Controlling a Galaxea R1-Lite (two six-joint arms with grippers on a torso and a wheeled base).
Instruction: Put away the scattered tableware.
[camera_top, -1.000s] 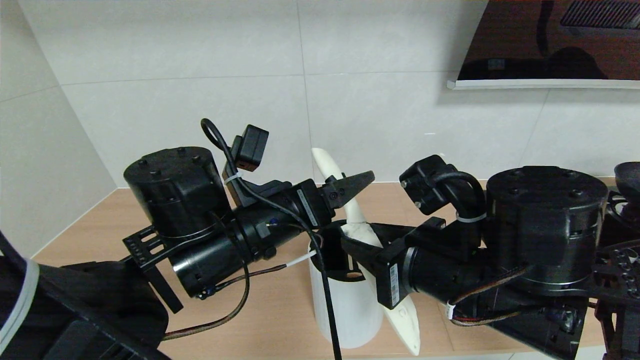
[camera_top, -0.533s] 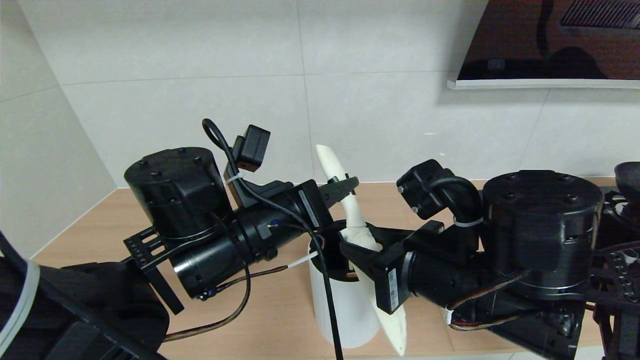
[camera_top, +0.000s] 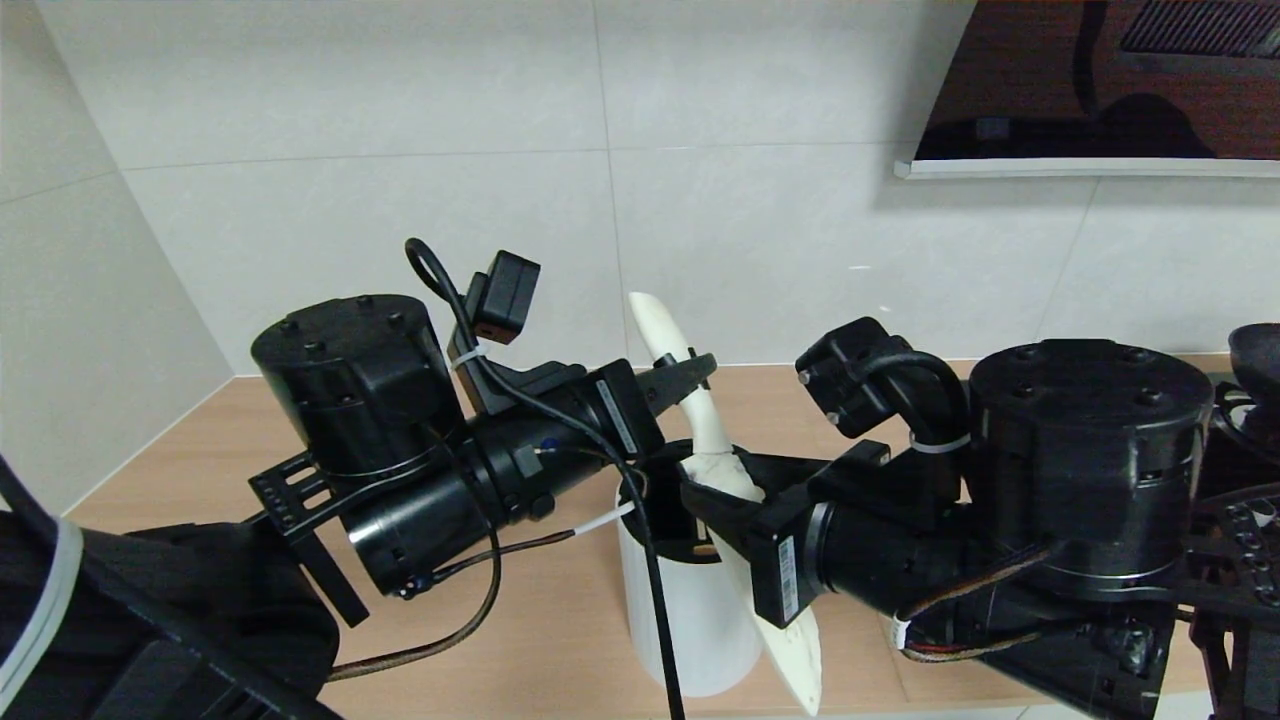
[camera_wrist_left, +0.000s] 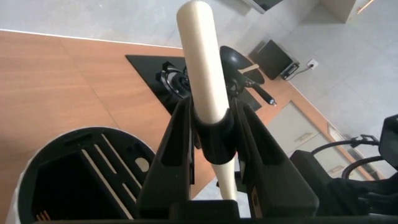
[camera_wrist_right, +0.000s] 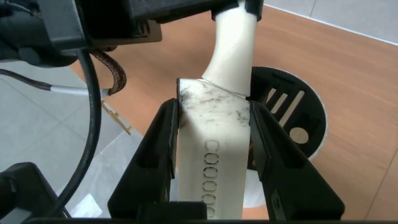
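Observation:
A white knife (camera_top: 661, 332) stands nearly upright over a white utensil holder (camera_top: 700, 630) on the wooden counter. My left gripper (camera_top: 690, 370) is shut on the knife's round handle (camera_wrist_left: 202, 68), near its upper end. My right gripper (camera_top: 716, 482) is shut on the flat marbled part (camera_wrist_right: 214, 143) lower down. The blade (camera_top: 796, 652) hangs down in front of the holder, outside it. The holder's black slotted insert (camera_wrist_left: 68, 168) sits below both grippers, and its insert (camera_wrist_right: 292, 106) lies behind the knife in the right wrist view.
A black cooktop (camera_wrist_left: 158, 68) with a black pan (camera_top: 1256, 358) and a dark ladle (camera_wrist_left: 235, 57) lies to the right on the counter (camera_top: 200, 440). A range hood (camera_top: 1100, 90) hangs at the upper right. The tiled wall stands close behind.
My left gripper's fingers closed onto the knife handle. The tip of the knife's blade shifted slightly to the left.

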